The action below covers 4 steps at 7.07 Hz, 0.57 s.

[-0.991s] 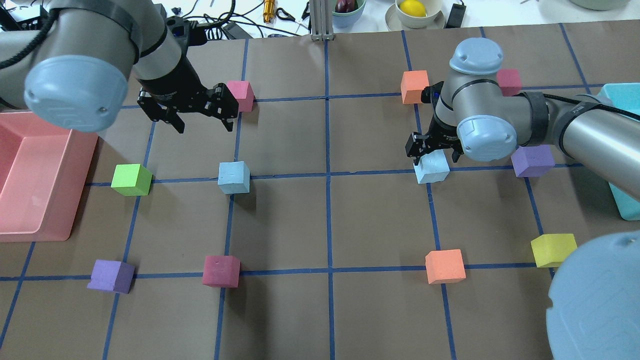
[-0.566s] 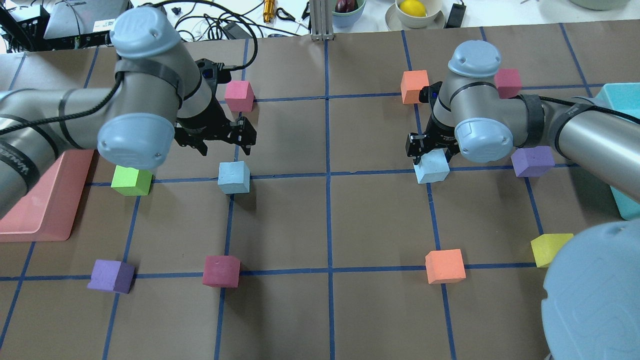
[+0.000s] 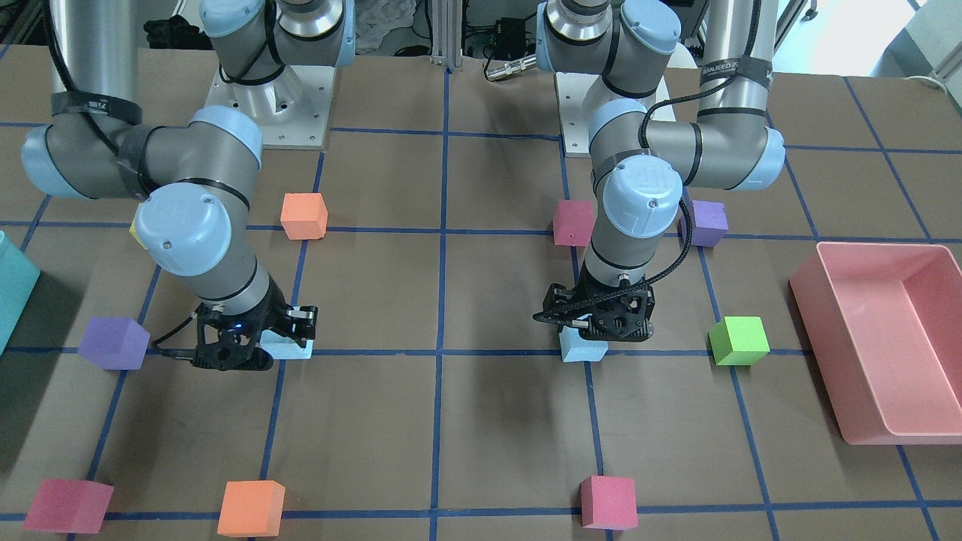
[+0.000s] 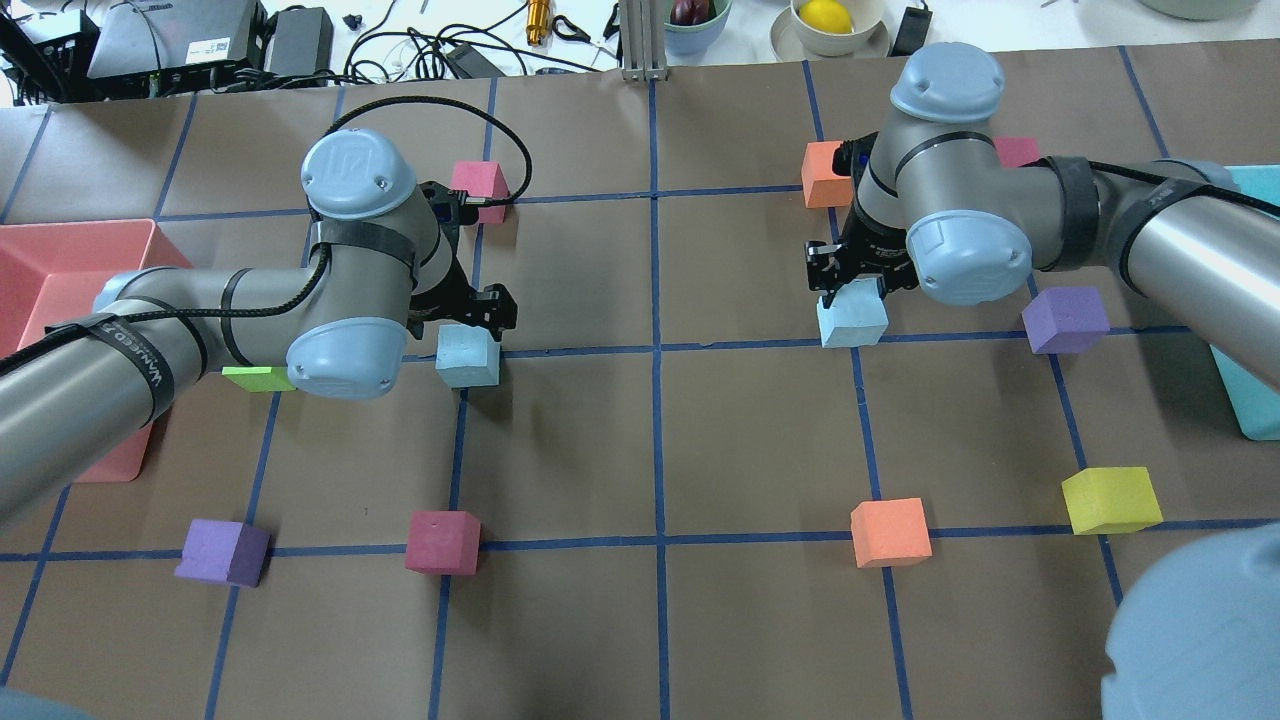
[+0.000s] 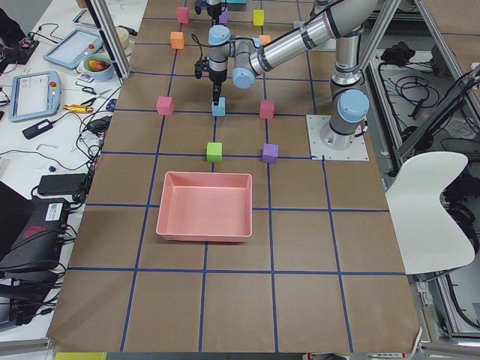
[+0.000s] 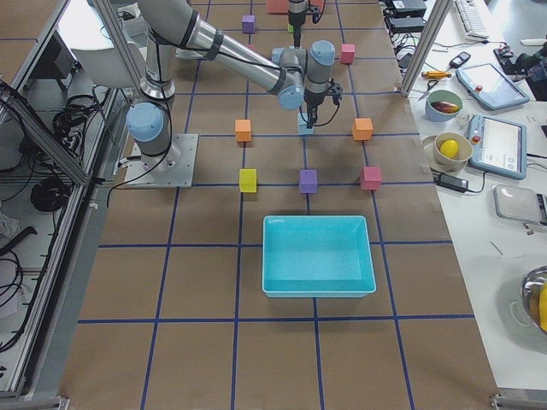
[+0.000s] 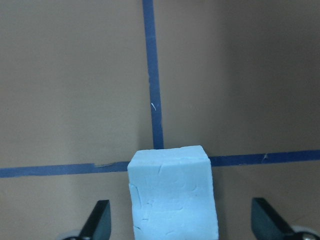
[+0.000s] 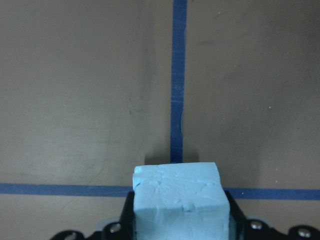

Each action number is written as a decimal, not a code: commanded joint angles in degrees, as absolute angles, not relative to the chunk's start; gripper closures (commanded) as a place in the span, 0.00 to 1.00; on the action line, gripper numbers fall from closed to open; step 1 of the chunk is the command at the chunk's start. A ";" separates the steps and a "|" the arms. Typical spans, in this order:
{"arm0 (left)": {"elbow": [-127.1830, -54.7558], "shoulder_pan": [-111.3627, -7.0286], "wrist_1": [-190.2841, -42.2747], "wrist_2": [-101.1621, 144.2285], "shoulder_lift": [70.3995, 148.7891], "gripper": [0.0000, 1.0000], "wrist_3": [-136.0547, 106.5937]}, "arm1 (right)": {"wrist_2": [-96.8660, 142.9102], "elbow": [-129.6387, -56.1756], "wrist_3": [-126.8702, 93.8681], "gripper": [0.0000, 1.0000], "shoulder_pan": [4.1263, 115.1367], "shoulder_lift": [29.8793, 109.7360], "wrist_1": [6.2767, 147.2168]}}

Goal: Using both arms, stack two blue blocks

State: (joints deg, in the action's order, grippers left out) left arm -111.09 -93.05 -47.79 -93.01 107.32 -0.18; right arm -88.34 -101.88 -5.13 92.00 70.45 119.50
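The left blue block (image 4: 467, 357) and the right blue block (image 4: 852, 322) are well apart, the right one held just above the brown table (image 4: 760, 450). Each one is at a spot where the blue tape lines (image 4: 655, 420) cross. The left blue block rests flat on the table. A green cube (image 4: 250, 379) is off to one side of it, and a pink cube (image 4: 478, 183) is farther back. The left gripper (image 4: 468, 318) is down low over this block. In the left wrist view its two black fingers (image 7: 98, 222) are spread wide. One is on each side of the block, with a gap on both sides, so they do not touch it. The right blue block is on the other half of the table, near a purple cube (image 4: 1066, 320) and an orange cube (image 4: 828, 172). The right gripper (image 4: 850, 290) is squeezed tight on this block. In the right wrist view its black fingers (image 8: 128, 217) press on both sides of the block. This block is up a little off the table. A pink tray (image 4: 50, 290) lies at the left edge of the table, and a teal bin (image 4: 1245, 400) lies at the right edge.
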 commanded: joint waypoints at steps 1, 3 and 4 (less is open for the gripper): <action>-111.18 -93.08 -47.20 -93.25 109.24 0.00 -0.09 | -87.89 -101.60 -16.65 1.00 102.16 71.72 116.63; -111.18 -92.99 -47.20 -92.99 110.39 0.03 0.09 | -85.71 -102.65 -21.44 1.00 108.34 71.37 117.24; -111.09 -92.99 -47.28 -92.99 110.65 0.27 0.26 | -83.69 -103.87 -21.45 1.00 109.94 70.76 119.33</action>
State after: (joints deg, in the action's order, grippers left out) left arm -111.16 -93.03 -47.22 -93.04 110.18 0.04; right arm -85.93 -102.62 -20.58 107.22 71.28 117.57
